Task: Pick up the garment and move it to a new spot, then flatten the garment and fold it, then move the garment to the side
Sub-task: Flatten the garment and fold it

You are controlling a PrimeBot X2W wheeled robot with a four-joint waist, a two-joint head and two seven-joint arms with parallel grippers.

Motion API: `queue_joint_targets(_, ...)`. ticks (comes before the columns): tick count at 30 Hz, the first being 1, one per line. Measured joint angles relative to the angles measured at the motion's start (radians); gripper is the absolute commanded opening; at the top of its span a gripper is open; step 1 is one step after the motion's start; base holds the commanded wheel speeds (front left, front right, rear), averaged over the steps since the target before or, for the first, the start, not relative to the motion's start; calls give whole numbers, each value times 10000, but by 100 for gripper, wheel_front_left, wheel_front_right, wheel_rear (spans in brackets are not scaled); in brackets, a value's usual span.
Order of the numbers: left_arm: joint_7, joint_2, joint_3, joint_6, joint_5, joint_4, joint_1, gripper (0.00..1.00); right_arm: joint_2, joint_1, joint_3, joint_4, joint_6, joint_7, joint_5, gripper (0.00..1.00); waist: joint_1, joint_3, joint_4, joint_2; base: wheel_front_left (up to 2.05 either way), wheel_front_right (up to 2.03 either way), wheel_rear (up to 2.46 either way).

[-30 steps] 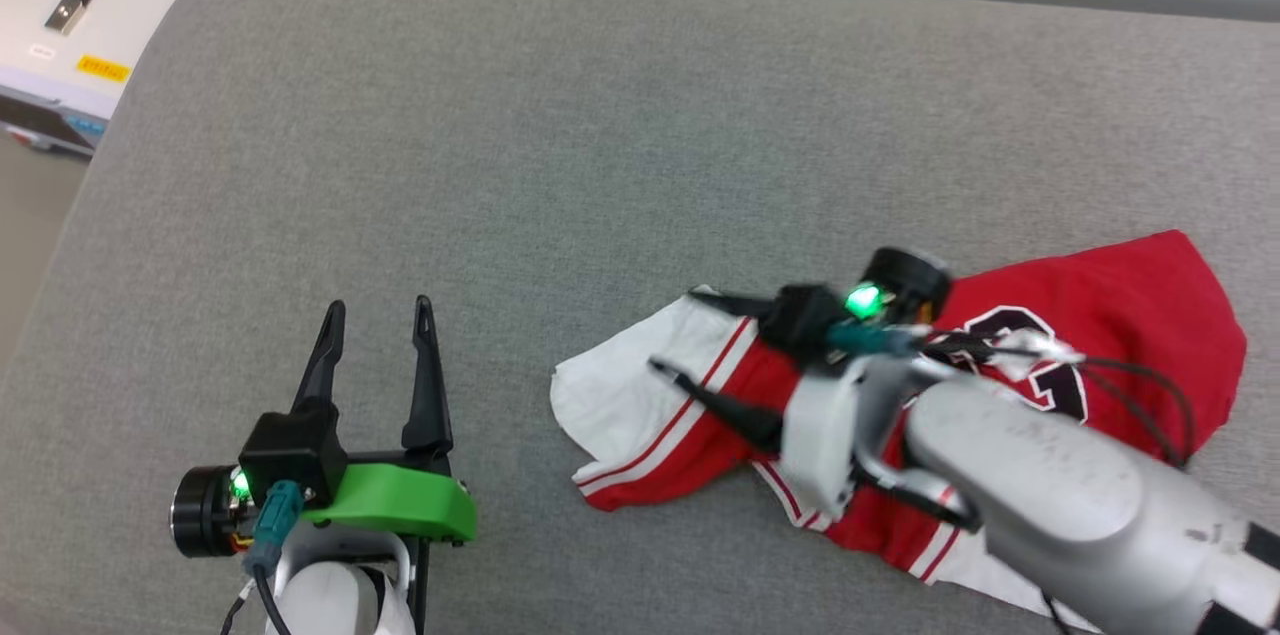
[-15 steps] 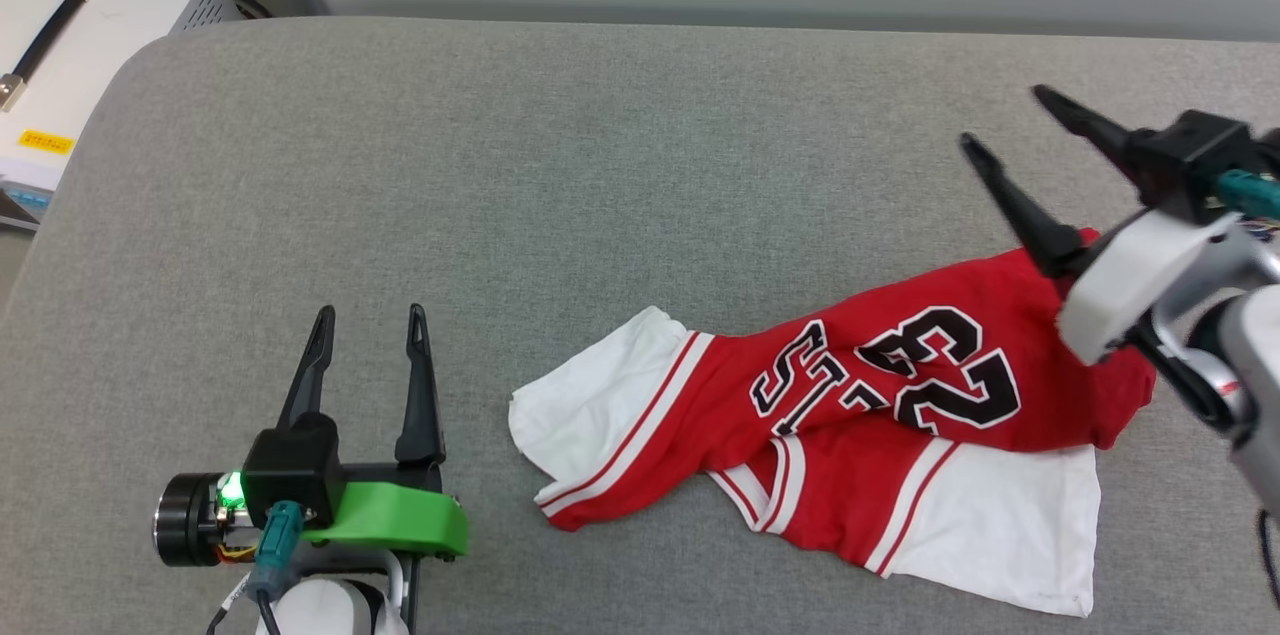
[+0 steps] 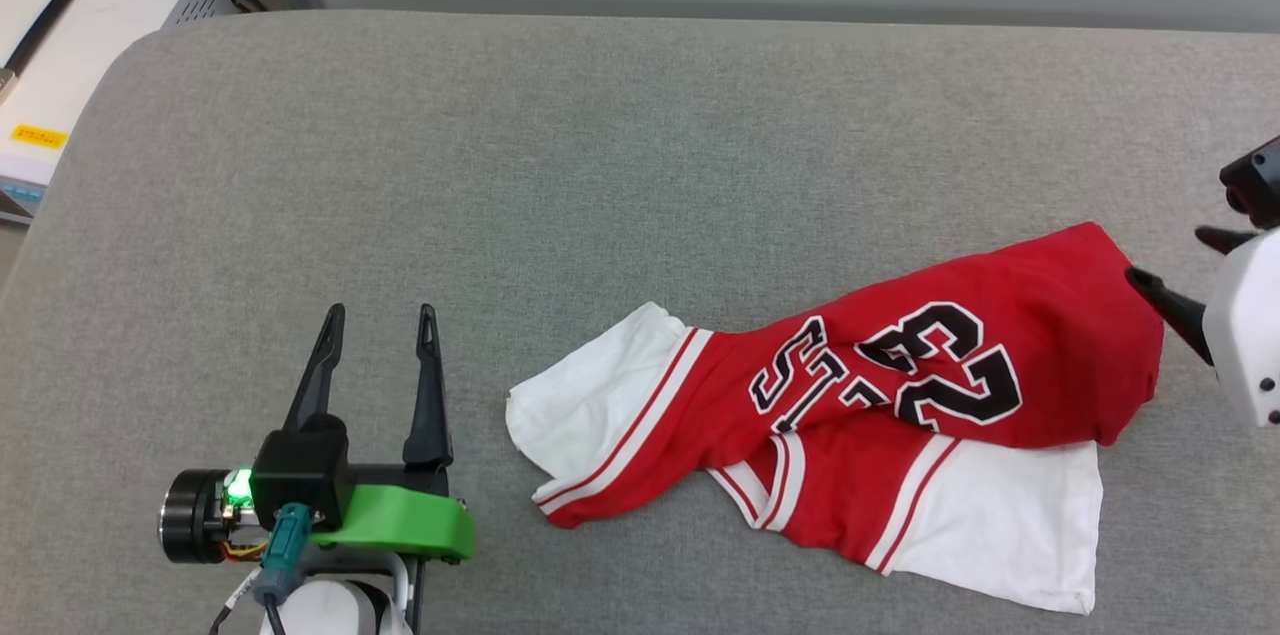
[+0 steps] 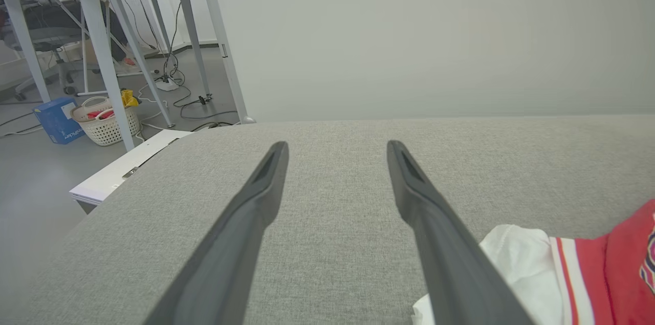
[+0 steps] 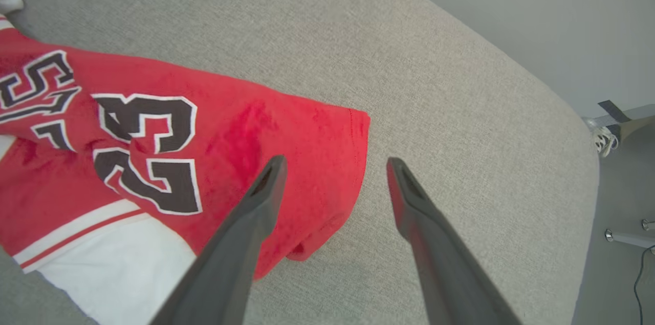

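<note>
Red jersey [image 3: 850,415] with white sleeves lies crumpled on the right half of the grey cushion [image 3: 600,165]. The left gripper [image 3: 381,312] sits spread wide and empty, near one sleeve. The right gripper [image 5: 335,160] hangs empty too, fingers apart, at the jersey's red edge.

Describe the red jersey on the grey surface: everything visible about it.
The garment is a red short-sleeved jersey of soft cloth, with white sleeves, red-and-white striped trim and black, white-outlined numerals and letters facing up. It lies crumpled and partly folded over itself on the right half of the grey padded surface. White sleeve cloth spreads at its left end and lower right. The open right gripper hangs by its red hem; the open left gripper sits apart to its left. Nothing grips it.
</note>
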Motion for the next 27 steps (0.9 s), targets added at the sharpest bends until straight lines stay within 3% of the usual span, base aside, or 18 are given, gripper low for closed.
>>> queue_joint_targets(4,0,0,-125,-19,-2,4,-39,100,65,-59,355,589,0,775,155,100,0,220,51,0,0,0,0)
queue_joint_targets(8,0,0,-211,-17,-4,10,-146,100,575,-416,604,1864,0,949,123,100,0,485,131,0,0,0,0)
queue_joint_targets(14,0,-2,-272,-12,-50,27,-364,100,1488,-654,1220,3672,-2,596,25,100,0,857,252,0,0,0,0)
queue_joint_targets(19,0,-2,-265,46,-79,59,-407,100,1488,-938,1714,4207,-10,-69,284,100,0,973,313,0,0,0,0)
queue_joint_targets(20,0,-2,-263,50,-79,63,-407,100,1457,-1016,1816,4242,-10,-290,286,0,0,968,306,0,0,0,0)
queue_joint_targets(27,0,-2,-268,50,-82,121,-415,100,1239,-2070,2121,4136,4,-1981,364,0,0,872,352,0,0,0,0)
